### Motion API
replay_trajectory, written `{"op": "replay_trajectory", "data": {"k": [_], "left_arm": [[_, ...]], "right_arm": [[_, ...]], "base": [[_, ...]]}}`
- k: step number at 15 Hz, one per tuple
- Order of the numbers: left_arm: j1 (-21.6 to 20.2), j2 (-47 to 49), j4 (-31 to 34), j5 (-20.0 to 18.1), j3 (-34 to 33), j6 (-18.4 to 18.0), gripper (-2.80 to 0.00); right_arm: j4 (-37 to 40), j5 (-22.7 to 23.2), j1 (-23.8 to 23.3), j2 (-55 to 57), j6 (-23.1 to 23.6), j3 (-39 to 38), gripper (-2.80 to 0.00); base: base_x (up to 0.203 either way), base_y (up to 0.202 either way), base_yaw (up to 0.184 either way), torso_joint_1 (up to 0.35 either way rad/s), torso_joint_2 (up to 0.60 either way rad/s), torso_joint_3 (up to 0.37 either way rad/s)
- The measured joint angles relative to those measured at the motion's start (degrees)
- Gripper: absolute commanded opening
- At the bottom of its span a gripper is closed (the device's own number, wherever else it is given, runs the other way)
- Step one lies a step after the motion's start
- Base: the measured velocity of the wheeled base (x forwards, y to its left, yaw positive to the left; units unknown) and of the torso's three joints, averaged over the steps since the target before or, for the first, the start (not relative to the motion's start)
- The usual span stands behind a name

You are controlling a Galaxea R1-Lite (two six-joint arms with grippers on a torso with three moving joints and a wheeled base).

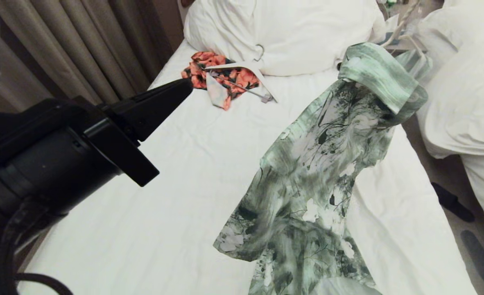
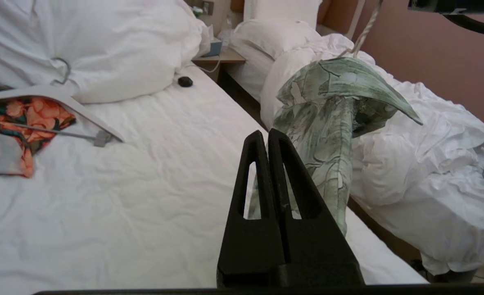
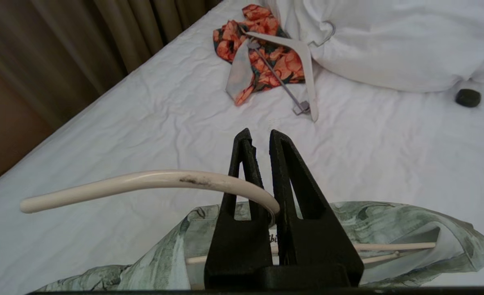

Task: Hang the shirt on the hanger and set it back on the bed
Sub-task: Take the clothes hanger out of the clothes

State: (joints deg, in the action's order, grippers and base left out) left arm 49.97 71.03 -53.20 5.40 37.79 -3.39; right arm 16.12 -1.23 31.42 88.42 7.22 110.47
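The green-and-white floral shirt hangs over the right half of the bed, draped on the cream hanger. Its lower hem trails toward the sheet. My right gripper is shut on the hanger's curved hook and holds it up from above; the gripper itself is outside the head view. In the left wrist view the shirt dangles just beyond my left gripper. That gripper is shut with nothing in it. From the head, the left gripper points across the bed's left side, well apart from the shirt.
An orange floral garment lies under a thick white hanger near the bunched pillows. A small black object sits on the sheet. Curtains hang on the left. A neighbouring bed and dark slippers are on the right.
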Motion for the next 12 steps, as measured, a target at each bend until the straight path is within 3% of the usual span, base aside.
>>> {"op": "replay_trajectory", "data": {"k": [9, 12], "left_arm": [[-0.1, -1.0, 0.1, 3.3, -4.0, -0.3, -2.8], [0.0, -1.4, 0.2, 3.3, -4.4, -1.9, -2.8]], "right_arm": [[-3.6, -0.2, -1.3, -0.2, 0.0, -2.2, -2.8], [-3.9, -0.2, -2.9, -0.9, 0.0, -3.6, -2.8]], "base": [[0.0, 0.0, 0.0, 0.207, -0.57, -0.361], [0.0, 0.0, 0.0, 0.168, -0.42, -0.253]]}}
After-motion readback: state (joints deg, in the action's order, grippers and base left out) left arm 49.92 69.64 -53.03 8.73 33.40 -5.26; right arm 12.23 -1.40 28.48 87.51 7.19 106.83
